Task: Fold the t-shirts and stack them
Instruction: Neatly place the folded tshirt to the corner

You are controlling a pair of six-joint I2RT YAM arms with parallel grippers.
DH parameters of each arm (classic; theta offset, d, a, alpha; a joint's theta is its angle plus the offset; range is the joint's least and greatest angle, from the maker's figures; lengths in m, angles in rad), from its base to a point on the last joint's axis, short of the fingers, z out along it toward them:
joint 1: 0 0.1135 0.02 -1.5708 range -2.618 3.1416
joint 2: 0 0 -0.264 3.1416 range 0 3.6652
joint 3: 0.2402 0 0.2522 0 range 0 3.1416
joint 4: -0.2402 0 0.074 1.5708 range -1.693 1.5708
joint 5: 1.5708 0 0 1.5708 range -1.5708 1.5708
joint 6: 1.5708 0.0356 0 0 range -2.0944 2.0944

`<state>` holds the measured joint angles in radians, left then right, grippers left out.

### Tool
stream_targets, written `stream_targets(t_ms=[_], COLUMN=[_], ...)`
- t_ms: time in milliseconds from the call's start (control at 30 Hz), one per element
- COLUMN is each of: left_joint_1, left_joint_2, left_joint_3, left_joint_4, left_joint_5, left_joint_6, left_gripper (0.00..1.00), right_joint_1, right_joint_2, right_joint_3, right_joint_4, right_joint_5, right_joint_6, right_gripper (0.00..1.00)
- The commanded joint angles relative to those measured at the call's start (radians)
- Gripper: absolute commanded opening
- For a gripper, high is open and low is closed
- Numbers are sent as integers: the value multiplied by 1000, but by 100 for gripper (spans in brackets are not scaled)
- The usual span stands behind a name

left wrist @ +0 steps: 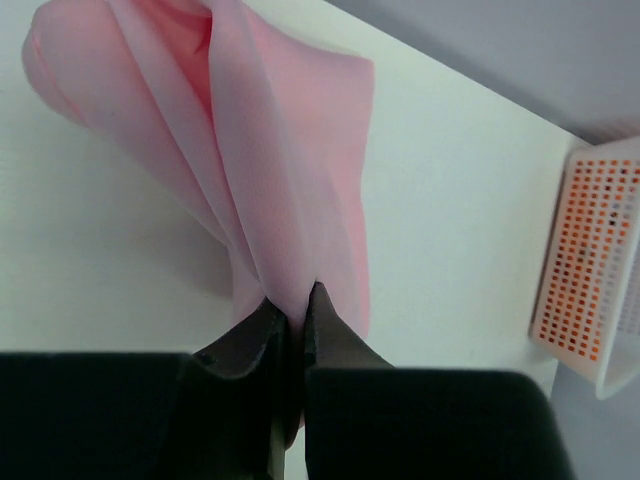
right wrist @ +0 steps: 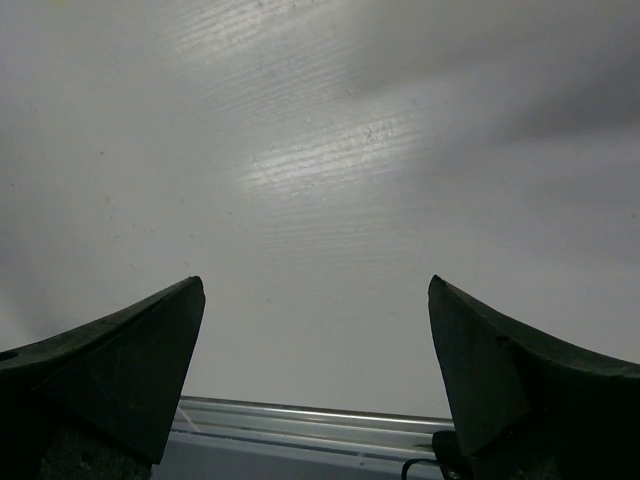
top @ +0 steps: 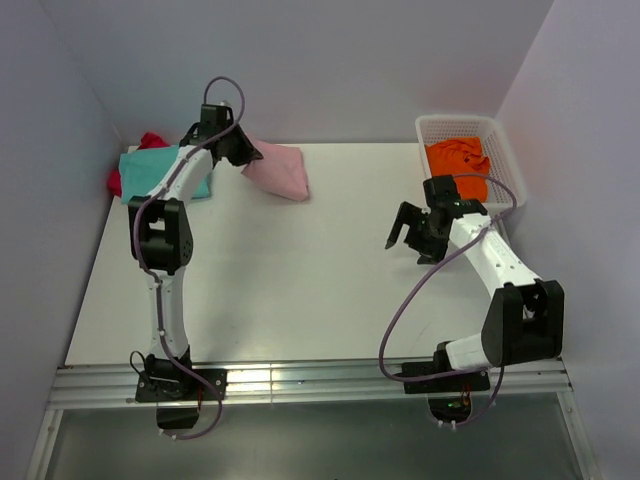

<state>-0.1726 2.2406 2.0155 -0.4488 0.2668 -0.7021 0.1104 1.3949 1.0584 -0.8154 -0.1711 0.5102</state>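
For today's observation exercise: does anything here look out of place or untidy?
Yes. The crumpled orange cloth t-shirt lies unfolded in the white plastic mesh basket, and the light pink cloth t-shirt is bunched where the left tool pinches it.

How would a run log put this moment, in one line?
left pincer: shut on pink t-shirt | right pincer: open, empty | orange t-shirt: in basket

Table: white table top, matte and faintly grained.
Walls: back wall, left wall and right wall, pale lavender-grey, closing in the table on three sides.
Rail: ribbed aluminium rail along the table's near edge.
Light: soft sheen across the table, brighter glint on the rail.
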Motion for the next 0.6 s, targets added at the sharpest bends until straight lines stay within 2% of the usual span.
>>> stream_targets(t_ms=[0,267,300,567], left_joint_1=[57,170,217,350], left_joint_2=[40,42,43,13], left_joint_3=[112,140,150,160], left_joint_4=[-74,-4,1,125], left_joint_5=[17,84,94,226], left_joint_6=[44,-19,-25,-117], left_gripper=[1,2,2,4], right_joint_1=[-14,-12,-12,-11], right_joint_2=[-56,-112,-115,-102], right_joint_3=[-52,-178,-179,-179], right_joint_4=[25,68,68,64], right_joint_5=[-19,-57,-57,-64], right_joint_6=[-15,1,1,-2], right_gripper=[100,100,100,100])
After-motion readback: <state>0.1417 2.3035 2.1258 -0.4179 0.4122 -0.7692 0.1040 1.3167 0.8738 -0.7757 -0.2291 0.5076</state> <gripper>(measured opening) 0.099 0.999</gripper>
